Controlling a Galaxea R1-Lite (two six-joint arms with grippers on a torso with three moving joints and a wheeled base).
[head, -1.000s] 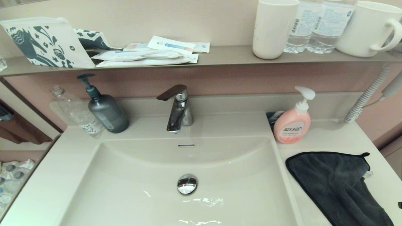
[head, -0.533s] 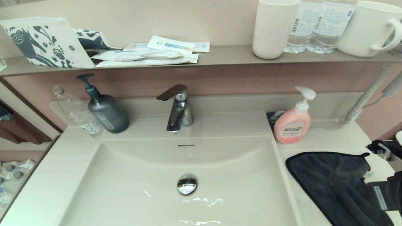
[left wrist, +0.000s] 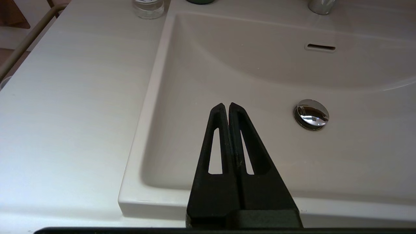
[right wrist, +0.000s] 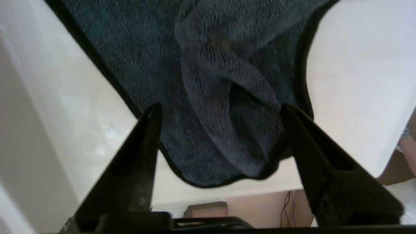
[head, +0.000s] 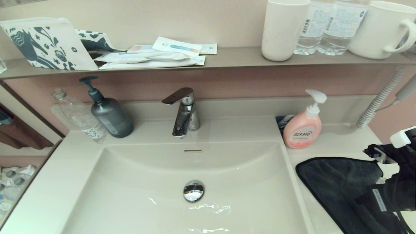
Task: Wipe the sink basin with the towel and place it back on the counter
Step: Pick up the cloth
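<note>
The dark grey towel [head: 331, 182] lies rumpled on the right wing of the cream counter [head: 338, 143], beside the sink basin [head: 146, 182]. My right arm [head: 396, 191] reaches in from the right edge over the towel's near right part. In the right wrist view the right gripper [right wrist: 220, 109] is open just above the towel [right wrist: 221, 81], its fingers straddling a raised fold near the hem; nothing is held. The left gripper [left wrist: 227, 104] is shut and empty, hovering over the basin's [left wrist: 260, 74] near left corner, left of the chrome drain plug [left wrist: 311, 114].
A chrome faucet [head: 183, 112] stands behind the basin. A pink pump bottle [head: 303, 126] sits just behind the towel. A grey pump bottle [head: 110, 113] and a clear bottle [head: 81, 118] stand back left. A corrugated hose [head: 378, 100] hangs at the right, under a shelf [head: 227, 58] of cups.
My right arm has come into the head view from the right edge and moved left over the towel. The towel has not shifted.
</note>
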